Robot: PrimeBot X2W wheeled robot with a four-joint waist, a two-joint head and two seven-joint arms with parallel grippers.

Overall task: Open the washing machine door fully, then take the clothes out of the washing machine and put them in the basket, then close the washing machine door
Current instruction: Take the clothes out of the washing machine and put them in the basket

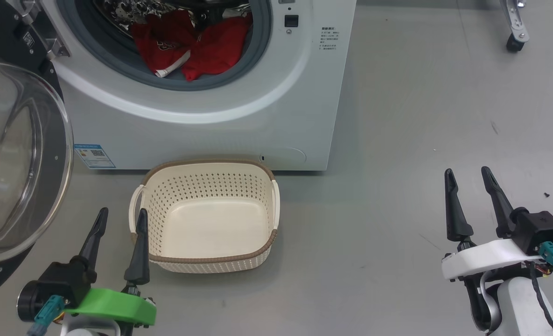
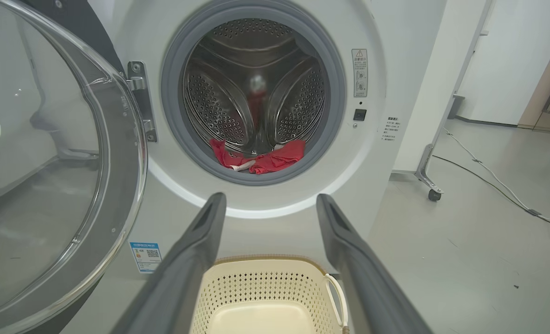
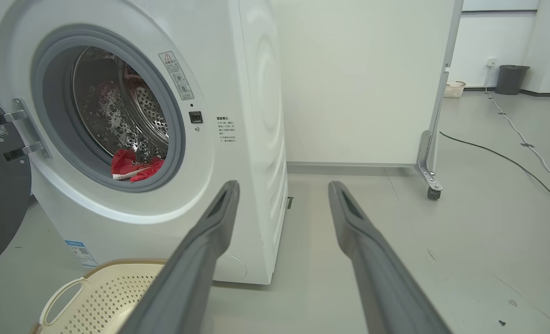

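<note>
Both the left gripper, lower left, and the right gripper, lower right, stand spread wide and empty. The basket sits empty at centre, just beside the left one. The clothes lie at the mouth of the washing machine, top centre, with the washing machine door swung aside at left. It seems best to pinch a thick fold, lift it clear of the rubber ring, then lower it straight into the basket.
</note>
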